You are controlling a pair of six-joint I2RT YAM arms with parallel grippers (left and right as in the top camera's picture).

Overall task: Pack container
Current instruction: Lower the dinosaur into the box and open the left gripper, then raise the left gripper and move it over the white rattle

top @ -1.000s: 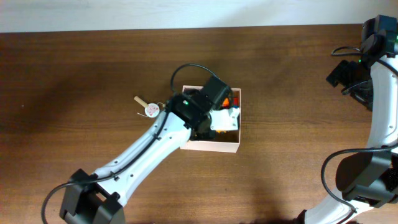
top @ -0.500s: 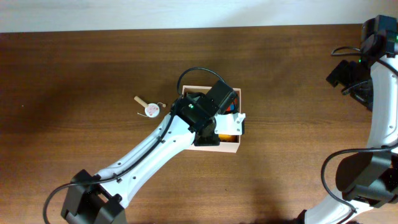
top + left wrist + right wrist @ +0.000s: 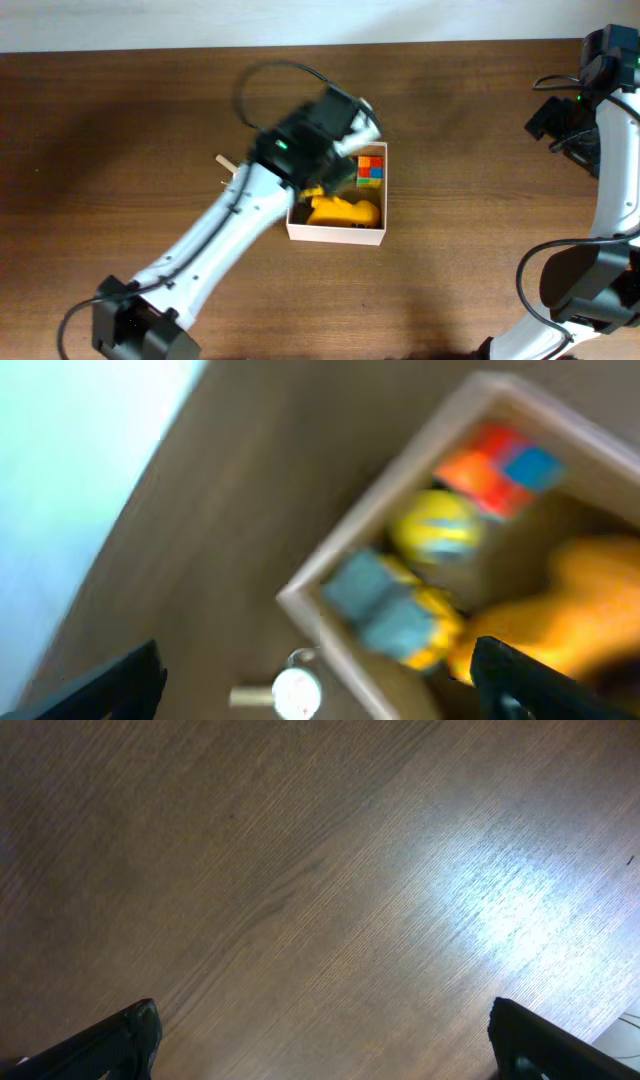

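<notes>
The container (image 3: 335,236) sits mid-table, white outside and tan inside. It holds a yellow toy (image 3: 345,210) and a multicoloured cube (image 3: 371,166). The blurred left wrist view shows the container's corner (image 3: 300,596), the cube (image 3: 500,460), a round yellow toy (image 3: 435,526), a blue-and-yellow toy (image 3: 386,610) and the orange-yellow toy (image 3: 560,600). My left gripper (image 3: 325,165) (image 3: 320,690) hangs open and empty above the container's far-left corner. My right gripper (image 3: 575,105) (image 3: 325,1050) is open over bare wood at the far right.
A small round white tag on a pale stick (image 3: 295,693) lies on the wood just left of the container, its stick end (image 3: 224,161) showing beside my left arm. A pale wall strip (image 3: 300,20) borders the table's far edge.
My left gripper has opened and swung up and left out of the container, uncovering the yellow toy and cube inside. The right arm has not moved.
</notes>
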